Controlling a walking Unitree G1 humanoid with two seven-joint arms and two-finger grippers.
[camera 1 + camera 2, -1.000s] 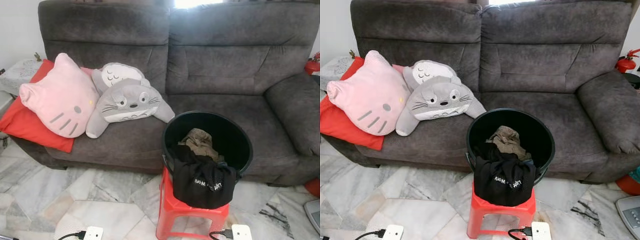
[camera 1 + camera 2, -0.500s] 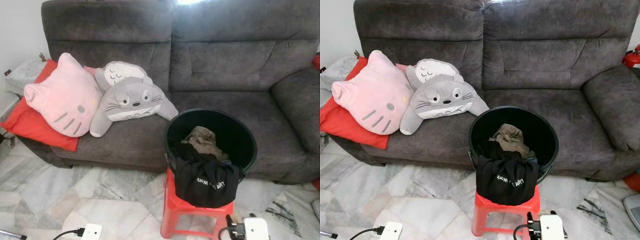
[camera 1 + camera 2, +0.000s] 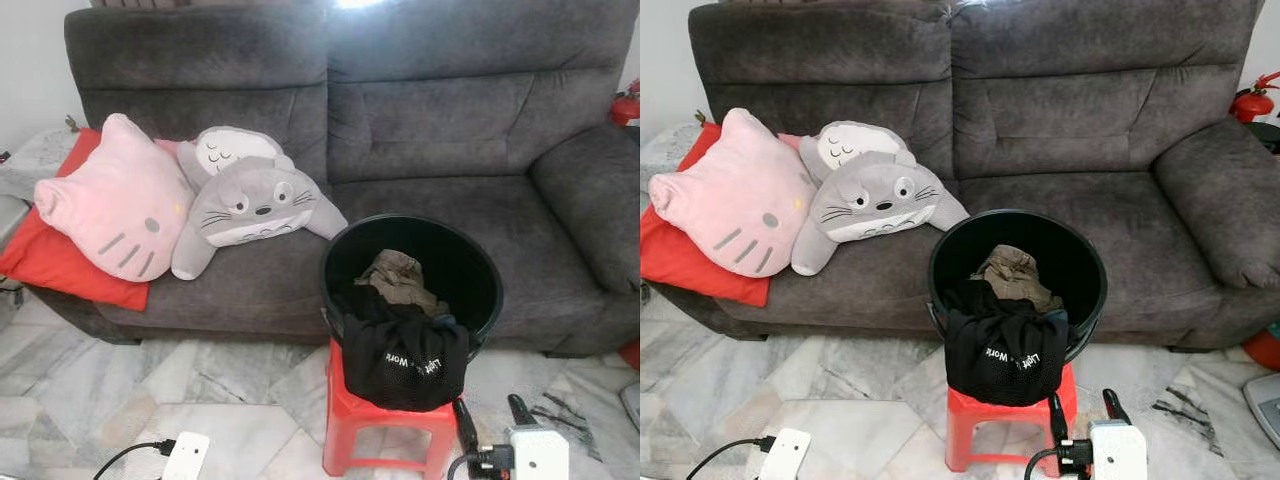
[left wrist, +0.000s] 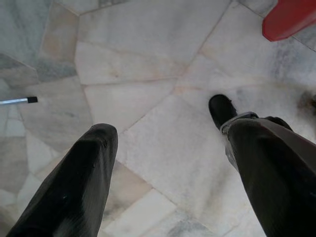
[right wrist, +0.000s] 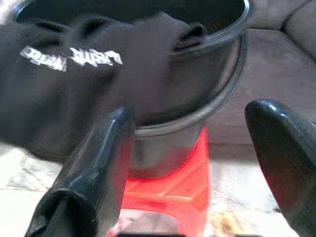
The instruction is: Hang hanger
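My right hand (image 3: 1085, 425), fingers spread and empty, sat just beside the red stool (image 3: 985, 420) carrying the black bucket (image 3: 1080, 262); my left hand (image 4: 168, 163), also released, faced bare floor (image 4: 148, 69). I couldn't spot the hanger.

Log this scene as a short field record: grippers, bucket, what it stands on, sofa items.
right gripper: open, raised toward the bucket
left gripper: open, over marble floor
bucket: black, on red stool
bucket contents: black garment draped over the rim, brown cloth inside
sofa: grey; pink cat cushion, grey plush, red cushion
hanger: none seen
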